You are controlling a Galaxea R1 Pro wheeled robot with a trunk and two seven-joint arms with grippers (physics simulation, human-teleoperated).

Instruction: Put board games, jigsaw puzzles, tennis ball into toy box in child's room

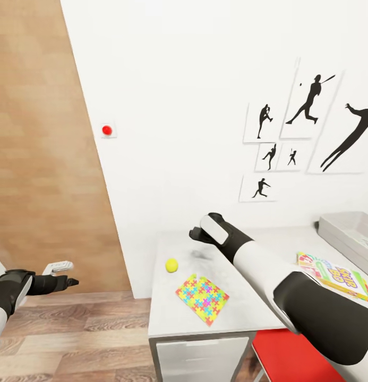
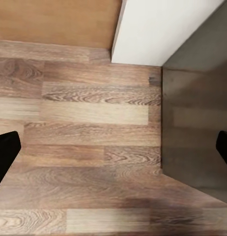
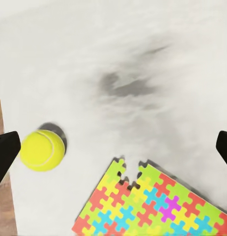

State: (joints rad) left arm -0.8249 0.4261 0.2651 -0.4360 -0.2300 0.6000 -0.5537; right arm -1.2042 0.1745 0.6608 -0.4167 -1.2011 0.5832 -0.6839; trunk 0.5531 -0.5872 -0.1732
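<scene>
Two arms in the head view, both w/ jaws spread wide and gripping nothing. Taking the table (image 1: 234,313) as landmark, biggest first: white wall (image 1: 178,106) rises right behind the table's far edge, w/ black silhouette sports pics (image 1: 306,127) on it above the table's right half and a red button (image 1: 107,130) on a small white plate up off the table's left end. Brown wood panel (image 1: 40,148) stands further left of the table, wood-plank floor (image 1: 72,339) running below it and past the table's left end. Table top is light grey w/ a white drawer front (image 1: 202,358) under its near edge; red chair (image 1: 290,355) sits at the near edge, partly under the right forearm. Toy box (image 1: 345,233), pale grey, is at the table's far right, cut by the frame edge. Board game (image 1: 337,276), colourful printed box, lies flat near the table's right side, just this side of the toy box. Jigsaw puzzle (image 1: 202,298) lies flat near the table's front-left part; in the right wrist view the puzzle (image 3: 153,204) shows one corner w/ interlocking tabs. Right gripper (image 1: 197,233) hovers over the table's left-rear area, above a dark shadow smudge. Left gripper (image 1: 61,273) hangs over the floor, well off the table's left end. Tennis ball (image 1: 172,265) rests on the table near its left edge, near the puzzle's far corner but apart; ball (image 3: 42,150) casts a small shadow.
</scene>
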